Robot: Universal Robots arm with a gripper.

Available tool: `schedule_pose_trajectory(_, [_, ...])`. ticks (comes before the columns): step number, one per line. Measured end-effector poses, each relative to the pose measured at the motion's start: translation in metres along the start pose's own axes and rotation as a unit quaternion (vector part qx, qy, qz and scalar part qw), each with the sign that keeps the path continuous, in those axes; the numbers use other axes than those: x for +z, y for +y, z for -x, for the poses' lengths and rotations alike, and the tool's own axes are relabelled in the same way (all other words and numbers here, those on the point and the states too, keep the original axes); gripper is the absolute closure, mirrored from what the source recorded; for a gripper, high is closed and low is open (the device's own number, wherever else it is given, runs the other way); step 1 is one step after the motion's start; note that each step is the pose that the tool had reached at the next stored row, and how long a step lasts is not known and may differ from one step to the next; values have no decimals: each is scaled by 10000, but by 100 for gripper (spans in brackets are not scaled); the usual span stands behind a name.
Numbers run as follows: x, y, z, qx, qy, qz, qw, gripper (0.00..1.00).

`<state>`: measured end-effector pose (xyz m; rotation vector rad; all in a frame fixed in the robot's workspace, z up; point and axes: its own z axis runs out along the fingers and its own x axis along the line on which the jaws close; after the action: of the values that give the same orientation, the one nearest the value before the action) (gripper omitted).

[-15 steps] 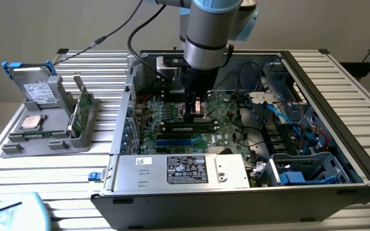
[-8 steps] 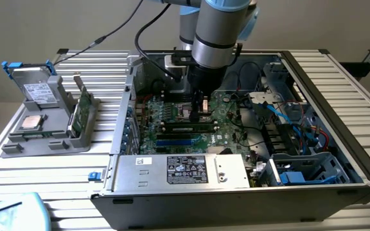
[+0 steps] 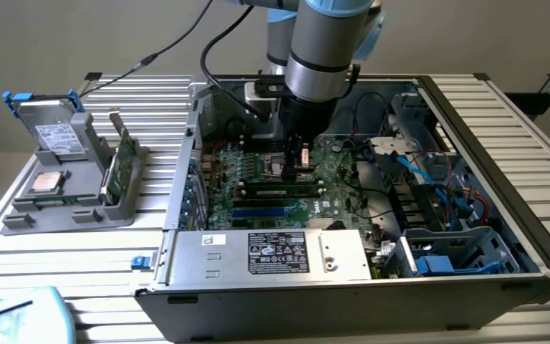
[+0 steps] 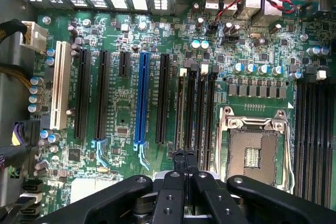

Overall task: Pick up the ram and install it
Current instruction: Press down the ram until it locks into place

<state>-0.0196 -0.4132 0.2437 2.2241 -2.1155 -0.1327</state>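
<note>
- Gripper (image 4: 184, 162) is clenched, fingertips pressed together with nothing between them, right over the memory slots (image 4: 197, 111) next to the empty processor socket (image 4: 253, 150).
- A ram stick (image 3: 282, 191) already sits flat in a slot on the motherboard (image 3: 256, 175), just in front of the gripper in the exterior view. Looks seated, but I can't confirm the end latches.
- Judgement: closed tips low over the slot area read as a push-down pose, not a carry.
- Another green board (image 3: 120, 166) stands on edge in the grey holder (image 3: 94, 208) outside the case (image 3: 351, 294), on the exterior view's left. The holder keeps it upright so its top edge is grabbable.
- Arm (image 3: 323, 50) comes straight down into the open case, wrist vertical, fingers pointing at the board.
- Drive (image 3: 54, 132) with blue tabs and processor chip (image 3: 46, 183) sit in the same holder, well away from the gripper.
</note>
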Motion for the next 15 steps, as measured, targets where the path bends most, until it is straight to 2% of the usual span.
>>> schedule_pose_trajectory(4, [-2, 1, -6, 0, -2, 1, 10000, 89])
schedule_pose_trajectory(5, [-2, 1, -7, 33, -11, 0, 10000, 89])
schedule_pose_trajectory(9, [0, 1, -6, 323, -44, -7, 9995, 89])
schedule_pose_trajectory(15, [0, 0, -6, 666, -83, -29, 9977, 89])
